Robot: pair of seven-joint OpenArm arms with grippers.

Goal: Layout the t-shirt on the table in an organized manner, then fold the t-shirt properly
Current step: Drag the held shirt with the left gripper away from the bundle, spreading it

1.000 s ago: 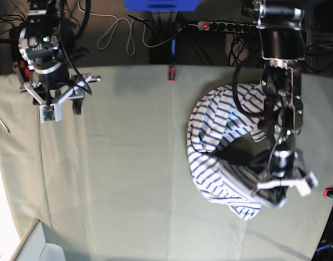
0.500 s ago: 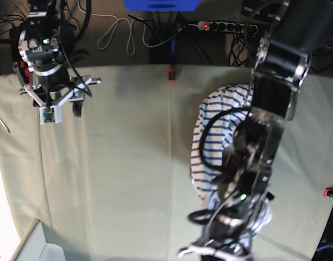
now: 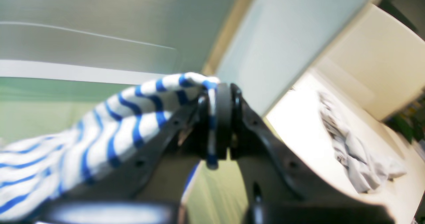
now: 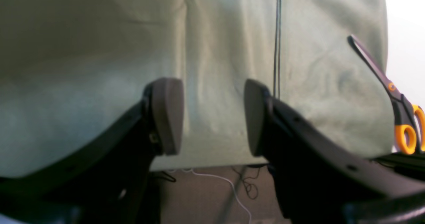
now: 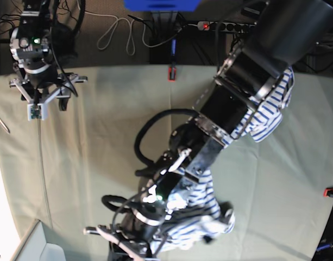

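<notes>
Taking the red clamp on the desk's far edge as the mark: well to its left, the right end effector is hanging over bare cloth with its pads spread and nothing between them, orange-handled scissors lying beside it. Below and slightly left of the clamp, the left end effector is pinching a fold of the t-shirt, which is trailing along the raised arm, lifted off the desk.
</notes>
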